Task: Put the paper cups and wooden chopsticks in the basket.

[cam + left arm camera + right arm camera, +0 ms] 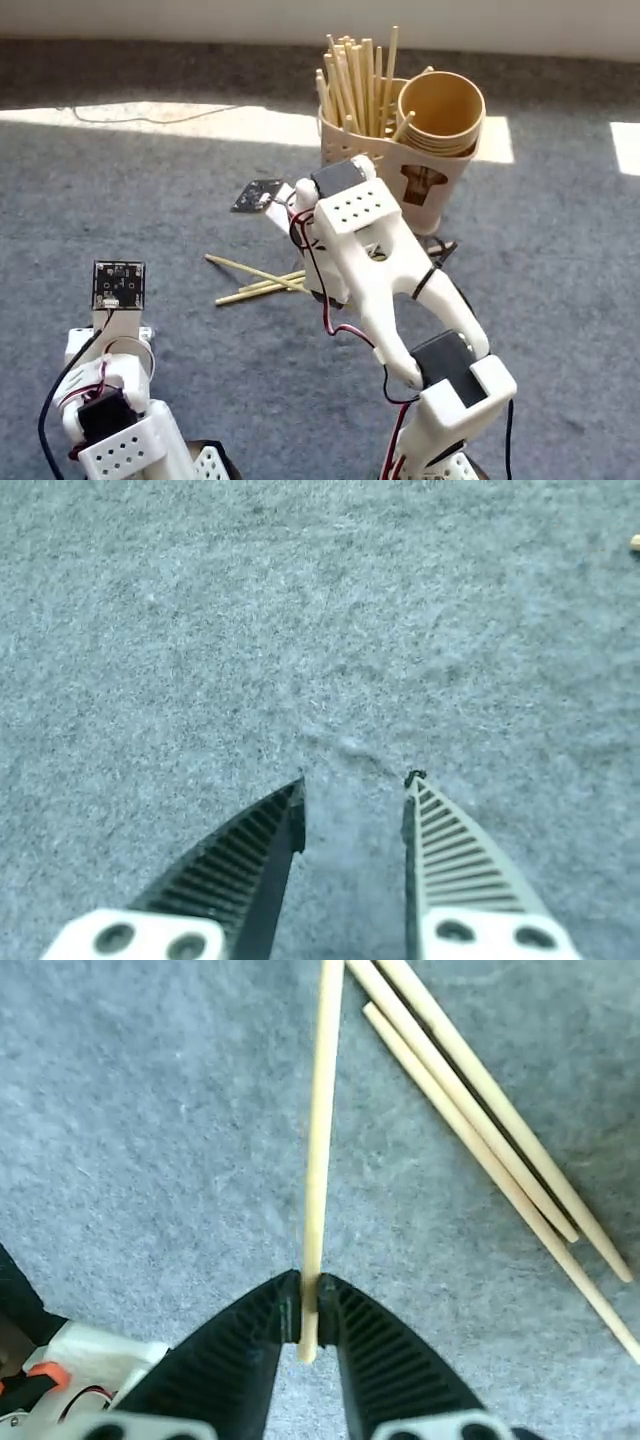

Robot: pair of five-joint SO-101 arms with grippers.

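The grey carpet [120,180] has wide open room to the left of the basket, between the two arms and along its right edge. The right arm [370,260] stretches from the near edge to the carpet's middle. The left arm [110,420] sits folded at the near left corner. One white basket [425,190] stands near the far edge, right of centre. It holds a nested stack of paper cups [440,105], number unclear, and a bundle of upright chopsticks [355,80], too crowded to count. The right gripper [308,1282] is pinched on one wooden chopstick [322,1110]. Three loose chopsticks [470,1110] lie just beside it at the carpet's middle. The left gripper [354,782] hangs spread over carpet.
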